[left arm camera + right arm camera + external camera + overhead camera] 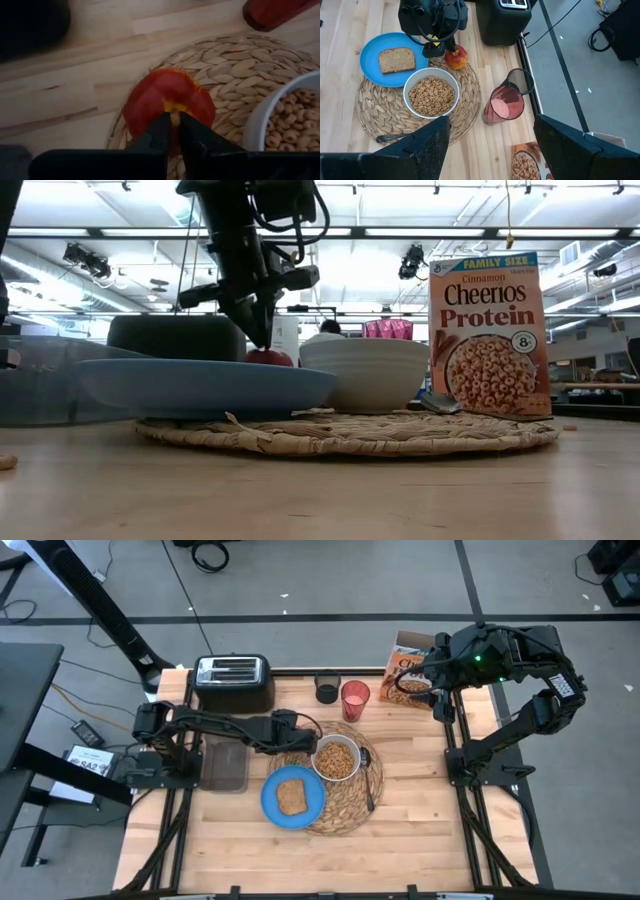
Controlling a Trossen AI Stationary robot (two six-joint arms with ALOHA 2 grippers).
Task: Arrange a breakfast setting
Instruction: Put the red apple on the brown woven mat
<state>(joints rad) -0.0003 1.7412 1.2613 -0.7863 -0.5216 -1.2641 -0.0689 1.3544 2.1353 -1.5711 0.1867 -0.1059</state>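
Observation:
A red apple [167, 100] sits at the far left edge of the round woven placemat [345, 808]; it also shows in the right wrist view [456, 57]. My left gripper [173, 131] stands over it, shut on its stem. The blue plate [270, 802] holds the toast slice [291, 797] and lies partly on the mat. The white bowl [319, 751] of cereal rings stands on the mat, with the dark spoon [369, 790] to its right. The translucent red cup [355, 698] stands behind the mat. My right gripper [492, 150] is open and empty, high above the cereal box [408, 675]. My left gripper pinches the apple's stem [174, 117], at the top of the fruit, between its two fingertips. The fingers come from above, pointing down. The apple stays upright below them; the plate hides its underside in the low view, so whether it rests on the mat I cannot tell.
A black toaster [233, 680] stands at the far left, and a small black cup [326, 690] beside the red cup. A clear plastic container [224, 765] lies left of the plate. Bare wood stretches along the near edge and the right side.

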